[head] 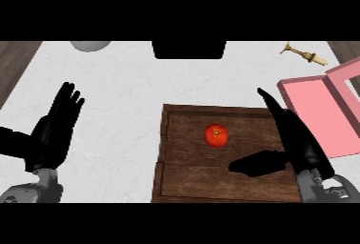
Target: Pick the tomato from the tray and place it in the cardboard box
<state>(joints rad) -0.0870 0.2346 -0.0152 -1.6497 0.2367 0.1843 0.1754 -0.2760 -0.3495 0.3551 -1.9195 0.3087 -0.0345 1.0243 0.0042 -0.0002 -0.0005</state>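
A red tomato lies near the middle of a dark wooden tray. To the right stands a pink box with its lid up, partly cut off by the view's edge. My right hand is open over the tray's right side, fingers straight and pointing away, thumb stretched left below the tomato without touching it. My left hand rests open at the left, fingers up, well apart from the tray.
The tray lies on a white counter. A brass-coloured corkscrew-like tool sits at the back right. A grey round object and a black block sit along the far edge. Dark wood borders both sides.
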